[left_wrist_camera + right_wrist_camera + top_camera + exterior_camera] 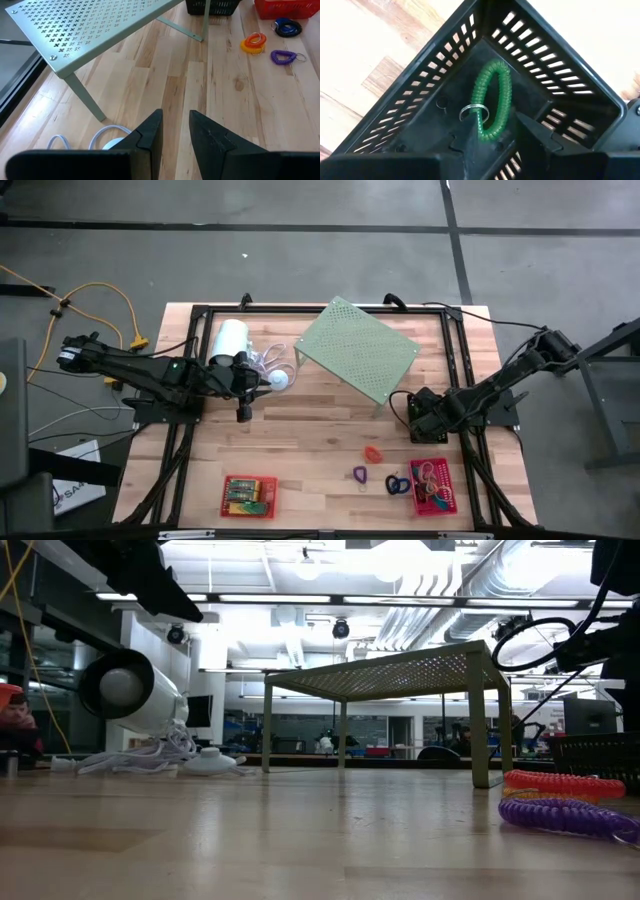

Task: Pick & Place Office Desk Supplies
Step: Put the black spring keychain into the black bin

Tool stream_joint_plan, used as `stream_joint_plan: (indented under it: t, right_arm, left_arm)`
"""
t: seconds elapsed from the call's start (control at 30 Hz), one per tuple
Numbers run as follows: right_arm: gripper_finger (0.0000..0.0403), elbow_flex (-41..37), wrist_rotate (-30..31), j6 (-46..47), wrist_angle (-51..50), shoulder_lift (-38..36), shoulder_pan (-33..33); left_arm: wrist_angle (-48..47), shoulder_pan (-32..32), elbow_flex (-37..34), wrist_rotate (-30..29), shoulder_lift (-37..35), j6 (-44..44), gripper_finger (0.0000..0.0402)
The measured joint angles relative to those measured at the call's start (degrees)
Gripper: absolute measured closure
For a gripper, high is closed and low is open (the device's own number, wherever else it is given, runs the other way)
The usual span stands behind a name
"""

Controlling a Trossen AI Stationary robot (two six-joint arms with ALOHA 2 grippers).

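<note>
Biggest thing on the light wooden table (pixel 320 435) is the pale green perforated metal shelf (pixel 357 348), standing on its legs toward the back middle. Left of it lies a white cylinder (pixel 231 340) with a tangle of white cord (pixel 268 362) beside it.

The left gripper (pixel 243 408) hangs just in front of that cylinder, well away from the supplies. Its wrist camera shows the two dark fingers (pixel 150 132) a small gap apart with nothing between them.

The right gripper (pixel 507 132) is over on the right side, poking down into the black slotted plastic basket (pixel 420 107). A green coiled loop with a small metal ring (pixel 492 100) lies on the basket floor right at the fingertips. The jaws look parted on either side of the coil's lower end, but I can't tell if they're actually pinching it or not.

Near the front right sits a red mesh basket (pixel 432 486) with small loops inside, and front left a red tray (pixel 247 496) with yellow-green stuff in it. Loose on the table between them: an orange coil (pixel 373 452), a purple coil (pixel 360 474) and a dark blue coil (pixel 396 483).
</note>
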Motion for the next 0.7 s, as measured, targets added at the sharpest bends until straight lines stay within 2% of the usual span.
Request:
stream_joint_plan:
  t: [0.17, 0.53, 0.7]
  right_arm:
    - [0.0291, 0.07, 0.03, 0.00, -0.41, -2.13, 0.00]
    - [0.0294, 2.05, 0.33, -2.01, 0.40, -16.68, -0.02]
    - [0.0294, 2.05, 0.28, -2.34, 1.76, -17.97, 0.00]
  left_arm:
    - [0.00, 0.01, 0.00, 0.00, 0.00, 0.00, 0.0313]
    - [0.00, 0.00, 0.00, 0.00, 0.00, 0.00, 0.0313]
    - [0.02, 0.01, 0.00, 0.00, 0.00, -0.02, 0.0313]
